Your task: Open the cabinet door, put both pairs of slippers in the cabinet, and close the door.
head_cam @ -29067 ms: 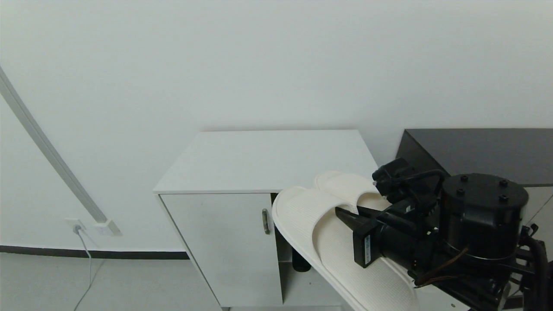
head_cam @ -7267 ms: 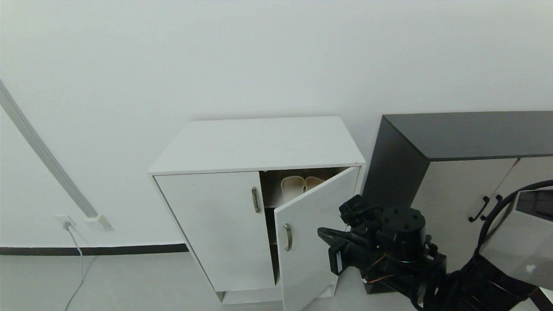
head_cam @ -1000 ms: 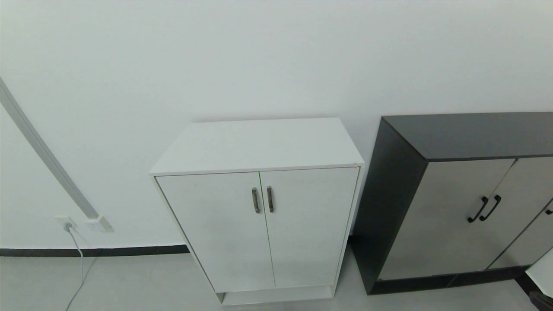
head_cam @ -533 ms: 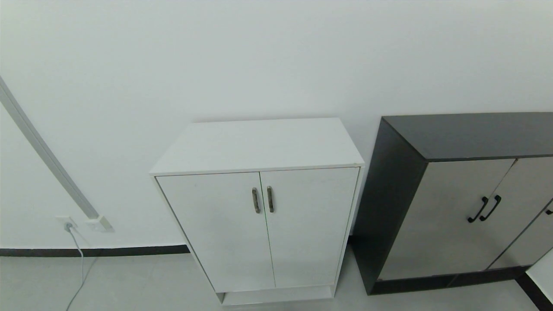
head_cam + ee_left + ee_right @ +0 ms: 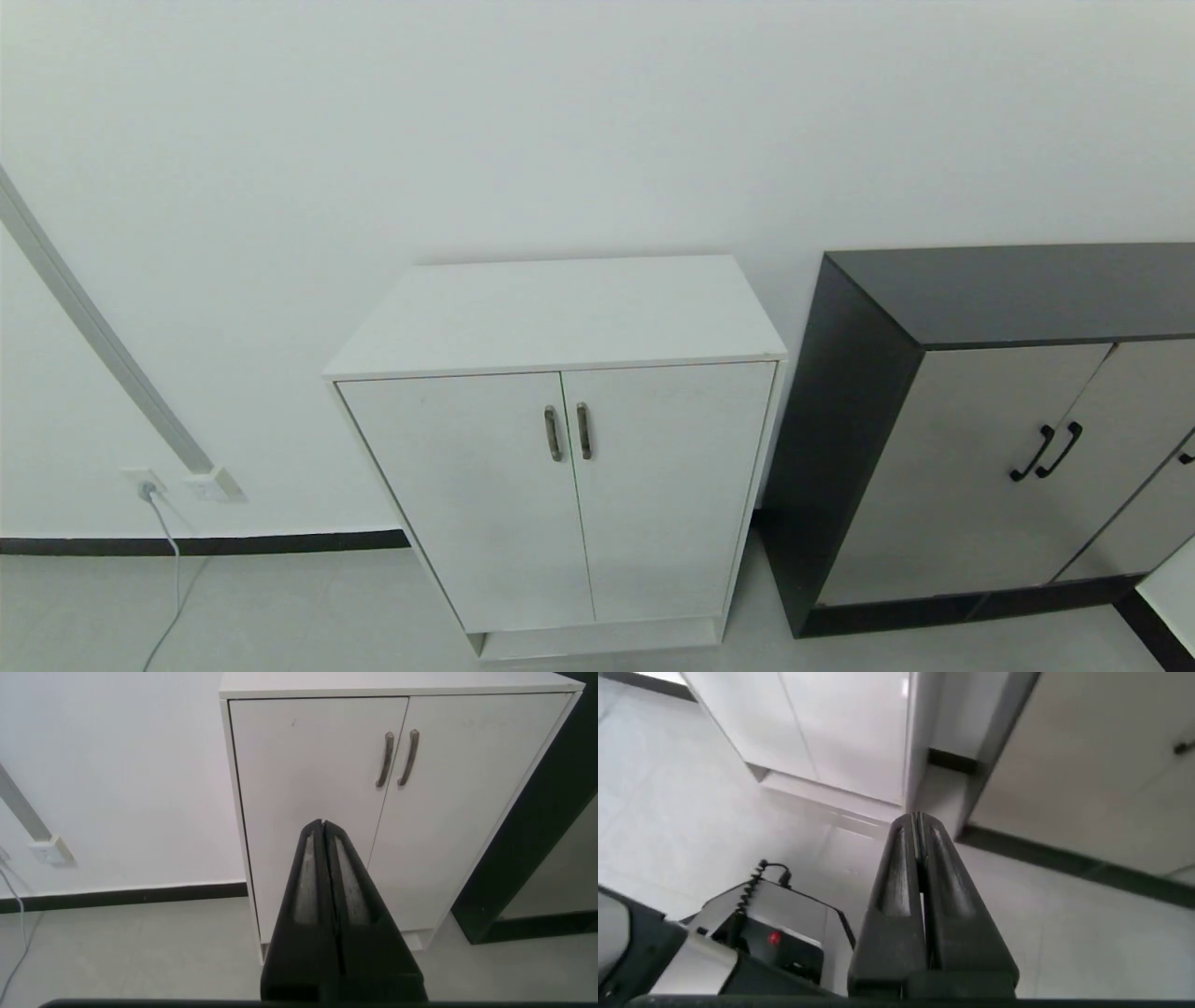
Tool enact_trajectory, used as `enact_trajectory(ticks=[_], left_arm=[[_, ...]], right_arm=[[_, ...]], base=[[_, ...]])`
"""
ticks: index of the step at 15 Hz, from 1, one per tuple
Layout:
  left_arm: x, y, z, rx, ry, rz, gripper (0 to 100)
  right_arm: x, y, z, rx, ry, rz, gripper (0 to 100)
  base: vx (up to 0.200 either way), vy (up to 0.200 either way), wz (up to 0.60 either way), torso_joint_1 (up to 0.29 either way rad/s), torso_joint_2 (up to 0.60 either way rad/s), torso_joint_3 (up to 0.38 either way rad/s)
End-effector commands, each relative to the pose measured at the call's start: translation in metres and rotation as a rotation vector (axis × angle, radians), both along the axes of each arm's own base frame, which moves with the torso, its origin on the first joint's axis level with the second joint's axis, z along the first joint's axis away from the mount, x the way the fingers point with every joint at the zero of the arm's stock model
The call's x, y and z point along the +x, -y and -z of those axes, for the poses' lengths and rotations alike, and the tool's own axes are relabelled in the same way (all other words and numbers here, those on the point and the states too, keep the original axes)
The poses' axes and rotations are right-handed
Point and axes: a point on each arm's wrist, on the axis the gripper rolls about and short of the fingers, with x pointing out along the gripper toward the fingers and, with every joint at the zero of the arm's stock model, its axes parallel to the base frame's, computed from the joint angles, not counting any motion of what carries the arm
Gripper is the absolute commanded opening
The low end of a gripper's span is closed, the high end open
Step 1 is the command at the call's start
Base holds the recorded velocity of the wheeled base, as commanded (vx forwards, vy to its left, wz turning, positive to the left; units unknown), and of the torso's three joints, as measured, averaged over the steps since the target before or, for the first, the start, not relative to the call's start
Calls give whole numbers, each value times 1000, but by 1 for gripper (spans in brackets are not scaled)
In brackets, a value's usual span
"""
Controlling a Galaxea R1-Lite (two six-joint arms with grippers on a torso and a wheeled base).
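White cabinet (image 5: 560,317) doors (image 5: 569,495) closed, both claws pressed together

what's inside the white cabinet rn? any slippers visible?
Nothing inside can be seen. Both doors of the white cabinet are shut, with the handles side by side at the middle seam. Whatever it holds, slippers included, is covered by them.

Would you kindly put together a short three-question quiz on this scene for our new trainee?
1. True or false: the white cabinet stands open.
2. The left gripper is: A open; B shut on a slipper; C shut, holding nothing.
3. Fill in: as the robot sees it, the dark cabinet stands on the white cabinet's ___ side.
Key: 1 false; 2 C; 3 right.
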Motion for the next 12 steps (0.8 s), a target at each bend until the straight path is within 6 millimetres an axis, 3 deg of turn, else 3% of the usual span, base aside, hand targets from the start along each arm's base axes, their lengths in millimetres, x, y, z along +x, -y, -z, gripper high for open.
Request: enact_trajectory(ticks=[1, 4, 6, 12], left_arm=[[0, 0, 0, -1, -1, 0, 0], [0, 0, 0, -1, -1, 0, 0], [0, 0, 0, -1, -1, 0, 0], [0, 0, 0, -2, -1, -2, 0]], right_arm=[[-2, 0, 0, 16, 20, -96, 0], [-6, 0, 5, 31, -45, -175, 0], [-6, 0, 4, 59, -26, -137, 0], [-17, 4, 3, 100, 132, 203, 0]], base=[[0, 0, 0, 0, 0, 0], [0, 0, 0, 0, 0, 0], [0, 0, 0, 0, 0, 0], [0, 0, 0, 0, 0, 0]])
